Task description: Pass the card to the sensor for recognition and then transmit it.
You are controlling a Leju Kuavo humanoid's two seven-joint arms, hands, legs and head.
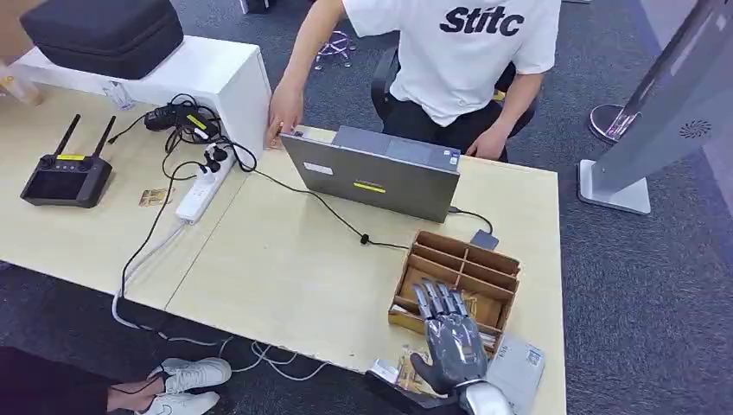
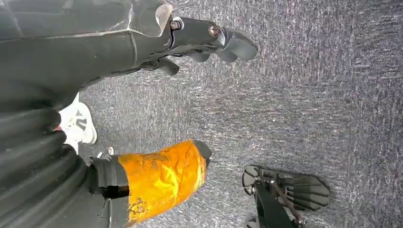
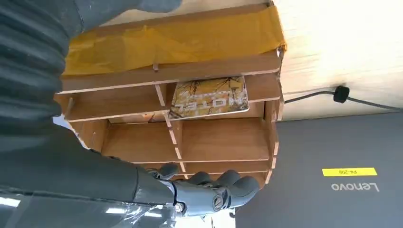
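Nearest, at the table's (image 1: 285,285) front edge: right hand (image 1: 451,333) hovers over the near side of the wooden divider box (image 1: 497,272), fingers apart & stretched fwd, holding nothing. Wrist view shows the fingertips (image 3: 223,183) lightly curled by the box's wall, not on anything. Left hand (image 2: 209,40) hangs by the robot's side over the carpet, fingers loosely bent, nothing in them.

The card (image 3: 209,97), patterned w/ "HOTEL" print, leans over a partition, partly out of one compartment of the box; can't match that compartment to the head view, where the hand covers part of the box.

Risks, as I judge them:
- Card leans over a partition's top edge, w/ thin partitions close on both sides. Thick fingers could jam on a partition or shove the card further in instead of getting under an edge.
- Box looks light; a push may slide or tip it, unless the yellow tape on its near side fixes it down – can't tell.
- Weak pinch → card drops on the way to the sensor.

Further back: a small dark pad (image 1: 484,239) on a cable, just behind the box, prob. the sensor, not certain. Reaching over the box to it could snag the cable.

Farthest: laptop (image 1: 380,169) & a person (image 1: 458,52) seated behind it, one hand on the table edge; handover likely goes there, so a mistimed release is another risk.
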